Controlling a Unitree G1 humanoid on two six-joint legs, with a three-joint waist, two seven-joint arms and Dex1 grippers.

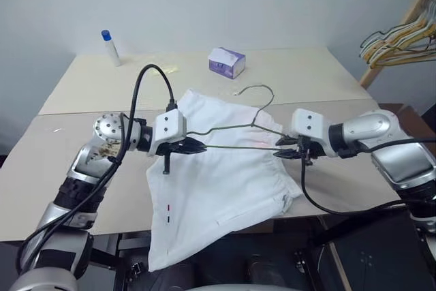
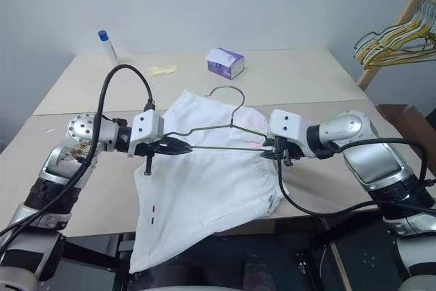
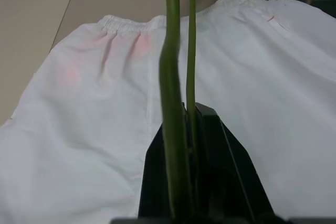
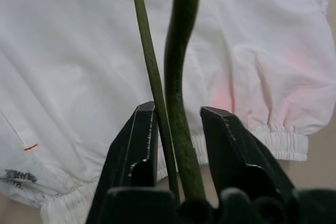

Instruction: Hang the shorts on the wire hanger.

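The white shorts (image 1: 225,182) lie spread on the table (image 1: 54,168), waistband toward the right, with one leg hanging over the front edge. Just above them the thin olive wire hanger (image 1: 238,146) is held level, its hook (image 1: 264,93) pointing to the far side. My left gripper (image 1: 197,146) is shut on the hanger's left corner, with both wires (image 3: 170,77) running out between its fingers. My right gripper (image 1: 281,149) is at the hanger's right corner. Its fingers (image 4: 139,140) stand on either side of the two wires (image 4: 181,51), with a small gap still showing.
A purple-and-white tissue box (image 1: 227,62) and a small bottle with a blue cap (image 1: 110,48) stand at the back of the table. A bunch of hangers on a wooden rack (image 1: 402,35) is at the far right, off the table.
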